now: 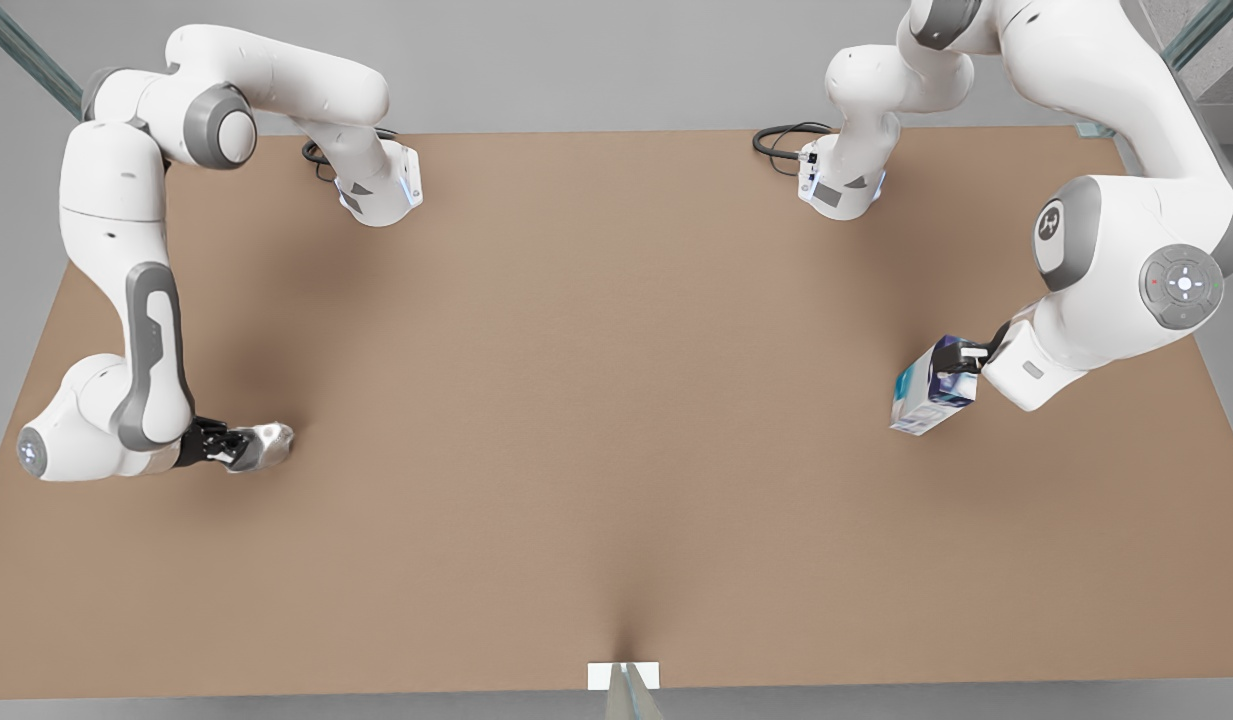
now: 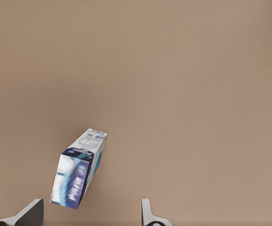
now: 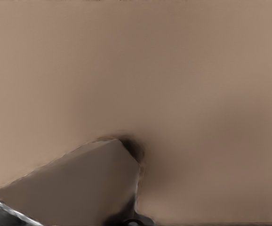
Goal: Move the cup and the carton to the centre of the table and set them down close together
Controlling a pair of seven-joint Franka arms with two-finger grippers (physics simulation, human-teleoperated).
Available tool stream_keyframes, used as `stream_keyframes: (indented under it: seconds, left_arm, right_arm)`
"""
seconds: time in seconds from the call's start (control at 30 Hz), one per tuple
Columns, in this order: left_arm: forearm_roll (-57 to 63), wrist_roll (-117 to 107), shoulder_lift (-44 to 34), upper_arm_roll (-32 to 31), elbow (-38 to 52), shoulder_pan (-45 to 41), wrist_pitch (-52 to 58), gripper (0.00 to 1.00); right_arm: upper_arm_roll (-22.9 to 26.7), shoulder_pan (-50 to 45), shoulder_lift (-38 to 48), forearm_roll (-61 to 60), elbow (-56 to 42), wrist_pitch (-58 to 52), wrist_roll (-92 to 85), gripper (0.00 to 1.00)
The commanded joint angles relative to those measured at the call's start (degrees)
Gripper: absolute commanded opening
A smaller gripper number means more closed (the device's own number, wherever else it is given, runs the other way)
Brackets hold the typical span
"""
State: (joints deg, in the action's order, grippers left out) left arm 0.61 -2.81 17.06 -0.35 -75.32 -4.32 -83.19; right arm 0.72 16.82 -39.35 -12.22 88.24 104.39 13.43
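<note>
The carton (image 1: 931, 395), blue, teal and white, stands upright on the tabletop at the front view's right. My left gripper (image 1: 961, 362) is open around its upper end. In the left wrist view the carton (image 2: 77, 172) lies between and just beyond the two spread fingertips (image 2: 32, 212), closer to one of them. At the front view's left, the pale cup (image 1: 264, 443) lies at the tips of my right gripper (image 1: 231, 443). That gripper is open, and the cup (image 3: 79, 183) spans the gap between its fingers.
Both arm bases (image 1: 376, 190) stand at the table's far edge with cables beside them. A small white tab (image 1: 624, 676) sits at the middle of the near edge. Bare brown tabletop stretches between the two grippers.
</note>
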Motion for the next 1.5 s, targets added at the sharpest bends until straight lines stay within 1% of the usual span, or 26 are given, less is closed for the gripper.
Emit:
stream_keyframes:
  seconds: [0.0,0.1,0.2,0.23,0.27,0.3,0.37,0.4,0.53,0.6,0.63,0.67,0.73,0.8,0.83,0.87,0.9,0.93,0.97,1.0,1.2,1.27,1.3,1.37,1.43,1.47]
  left_arm:
    - [0.01,0.00,0.00,0.00,0.00,-0.07,0.05,1.00]
    - [0.01,0.00,0.08,0.00,-0.09,-0.07,-0.04,1.00]
    - [0.01,0.00,0.08,0.00,-0.09,-0.07,0.05,1.00]
    - [0.01,0.00,0.08,0.00,-0.09,-0.07,0.05,1.00]
    - [0.01,0.00,0.08,0.00,-0.09,-0.07,0.05,1.00]
    - [0.01,0.00,0.08,0.00,-0.09,-0.07,0.05,1.00]
    - [0.01,0.00,0.08,0.00,-0.09,-0.07,0.05,1.00]
    - [-0.08,0.00,0.70,0.00,0.09,0.02,-0.04,1.00]
    - [-0.17,0.35,2.37,0.17,0.18,0.63,-1.00,1.00]
    - [-0.26,4.30,2.63,0.44,0.79,4.06,-0.83,1.00]
    - [-0.26,5.98,2.72,0.44,1.23,6.43,-0.74,1.00]
    - [-0.17,7.56,3.60,0.61,3.25,8.89,-0.57,1.00]
    - [-0.26,13.71,7.11,0.53,8.70,13.37,-0.57,1.00]
    - [-0.70,14.15,6.94,0.00,7.91,13.99,-1.09,1.00]
    - [-0.70,13.45,5.97,-0.35,5.63,13.03,-1.27,1.00]
    - [-0.96,10.20,2.20,-2.19,0.45,11.71,-1.62,1.00]
    - [-0.87,10.11,-2.81,-2.73,-8.69,10.83,-7.07,1.00]
    - [-0.87,9.32,-5.45,-2.73,-13.35,9.86,-8.74,1.00]
    - [-0.79,8.35,-7.56,-2.81,-18.01,9.77,-11.20,1.00]
    - [-0.79,8.35,-7.21,-2.73,-18.98,9.60,-11.20,1.00]
    - [-0.43,5.62,-5.98,-2.73,-21.62,8.54,-10.94,1.00]
    - [-0.43,5.62,-6.33,-2.73,-21.62,8.45,-13.92,1.00]
    - [-0.26,6.41,-6.33,-2.73,-21.71,8.89,-16.65,1.00]
    - [0.36,13.17,-6.51,-2.64,-23.81,11.09,-20.42,0.99]
    - [0.44,15.64,-6.60,-2.55,-26.01,12.15,-21.66,0.99]
    - [0.44,15.64,-7.12,-2.55,-27.51,12.15,-21.22,0.99]
  right_arm:
    - [-0.28,-0.03,0.06,2.99,0.00,-0.68,0.90,0.21]
    - [-6.00,-1.96,2.70,2.99,-1.14,-1.12,0.81,0.22]
    - [-5.91,-16.02,-0.11,1.32,-9.13,-0.51,0.99,0.23]
    - [-5.38,-21.21,-3.45,0.27,-15.19,-0.33,1.43,0.24]
    - [-5.20,-25.69,-6.53,-0.27,-19.32,4.15,1.51,0.24]
    - [-3.10,-31.05,-8.90,-1.67,-22.31,7.49,1.78,0.24]
    - [9.73,-45.12,-15.05,-15.99,-28.91,10.74,2.04,0.24]
    - [12.29,-48.64,-17.08,-21.97,-30.84,12.68,3.89,0.24]
    - [12.81,-51.54,-21.21,-23.91,-35.06,17.60,6.88,0.27]
    - [15.54,-52.42,-23.49,-23.91,-37.26,20.15,6.00,0.31]
    - [15.63,-52.51,-23.85,-23.91,-37.52,20.15,6.00,0.36]
    - [16.24,-52.86,-24.55,-23.91,-37.61,20.68,5.91,0.64]
    - [17.64,-53.30,-25.95,-23.91,-37.61,21.12,5.91,0.65]
    - [18.09,-53.56,-26.75,-23.91,-37.70,21.47,5.91,0.65]
    - [18.09,-53.56,-26.75,-23.91,-38.14,21.38,6.09,0.69]
    - [18.09,-53.56,-26.74,-23.91,-38.14,21.47,6.00,0.83]
    - [18.09,-53.65,-26.66,-23.91,-38.14,21.64,6.00,0.95]
    - [18.09,-53.65,-26.66,-23.91,-38.14,21.91,6.00,1.00]
    - [18.09,-53.65,-26.57,-23.91,-38.14,21.91,5.91,1.00]
    - [18.00,-53.65,-26.31,-23.91,-38.05,21.73,6.00,1.00]
    - [17.56,-53.21,-19.63,-23.73,-35.33,20.85,6.35,1.00]
    - [17.03,-50.05,-13.66,-22.86,-34.01,11.11,6.26,1.00]
    - [17.12,-46.88,-9.61,-16.89,-34.10,0.83,5.56,1.00]
    - [17.38,-40.29,-0.65,0.87,-33.84,-16.23,-12.54,1.00]
    - [16.68,-37.75,10.51,11.25,-25.85,-18.52,-19.40,1.00]
    - [2.73,-27.03,18.86,20.19,-17.41,-15.45,-19.32,1.00]
